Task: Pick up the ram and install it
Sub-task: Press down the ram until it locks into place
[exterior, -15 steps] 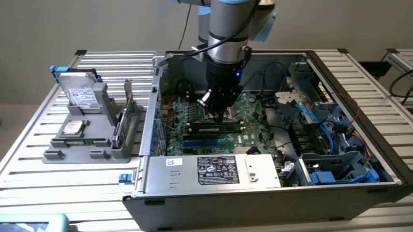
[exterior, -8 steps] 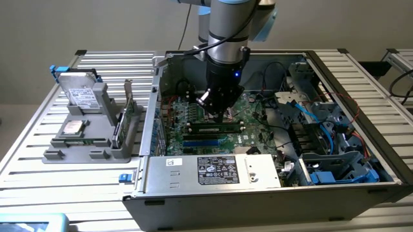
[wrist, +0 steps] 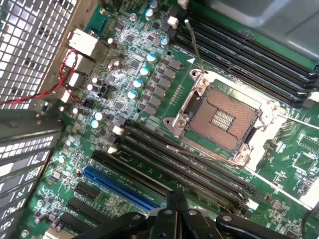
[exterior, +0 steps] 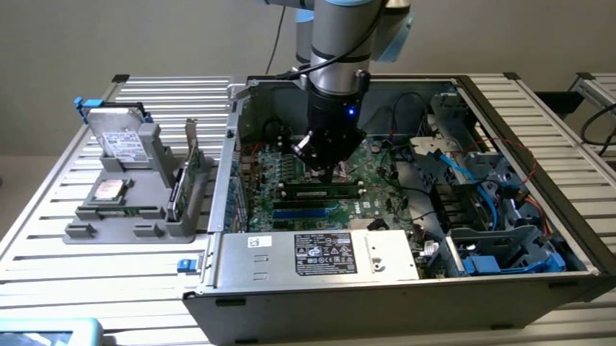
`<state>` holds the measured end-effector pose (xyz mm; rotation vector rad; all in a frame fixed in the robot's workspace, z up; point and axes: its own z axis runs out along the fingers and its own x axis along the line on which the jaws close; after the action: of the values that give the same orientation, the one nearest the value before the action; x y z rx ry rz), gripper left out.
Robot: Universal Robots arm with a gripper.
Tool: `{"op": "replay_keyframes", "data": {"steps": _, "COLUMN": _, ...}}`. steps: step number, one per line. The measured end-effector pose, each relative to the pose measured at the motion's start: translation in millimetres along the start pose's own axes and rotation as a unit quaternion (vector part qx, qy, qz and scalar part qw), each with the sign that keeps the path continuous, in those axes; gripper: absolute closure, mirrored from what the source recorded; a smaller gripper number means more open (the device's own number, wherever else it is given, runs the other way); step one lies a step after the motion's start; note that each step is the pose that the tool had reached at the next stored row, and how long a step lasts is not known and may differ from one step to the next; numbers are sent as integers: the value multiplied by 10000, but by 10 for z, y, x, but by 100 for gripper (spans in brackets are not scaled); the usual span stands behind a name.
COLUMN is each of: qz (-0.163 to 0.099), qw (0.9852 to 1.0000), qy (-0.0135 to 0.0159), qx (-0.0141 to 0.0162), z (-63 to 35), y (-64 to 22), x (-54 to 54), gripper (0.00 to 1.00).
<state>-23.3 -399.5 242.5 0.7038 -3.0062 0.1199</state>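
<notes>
Gripper [exterior: 325,167] fingers pressed together over ram [exterior: 322,192] seated in motherboard [wrist: 149,99]; open computer case [exterior: 385,288] on slatted metal table [exterior: 58,216], grey wall [exterior: 144,36] behind.

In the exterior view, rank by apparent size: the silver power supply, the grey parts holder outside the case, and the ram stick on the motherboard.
1. Silver power supply, though it sits nearest the camera.
2. Grey parts holder.
3. The ram, plainly smallest.

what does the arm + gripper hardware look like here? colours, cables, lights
The arm is silver-grey tube with light blue joint caps. A thin black cable runs alongside it. Its black wrist section carries a small blue light. The gripper is black; the wrist view shows its black linkage bars with round silver pivot pins.
</notes>
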Motion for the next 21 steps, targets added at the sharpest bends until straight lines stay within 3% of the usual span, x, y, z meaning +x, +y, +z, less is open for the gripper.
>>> {"op": "replay_keyframes", "data": {"steps": 4, "qz": 208, "qw": 9998, "qy": -2, "qx": 3, "z": 0, "y": 0, "x": 0, "gripper": 89}}
{"op": "replay_keyframes", "data": {"steps": 11, "qz": 540, "qw": 9985, "qy": -13, "qx": 39, "z": 0, "y": 0, "x": 0, "gripper": 89}}
{"op": "replay_keyframes", "data": {"steps": 21, "qz": 1025, "qw": 9947, "qy": -25, "qx": 77, "z": 0, "y": 0, "x": 0, "gripper": 89}}
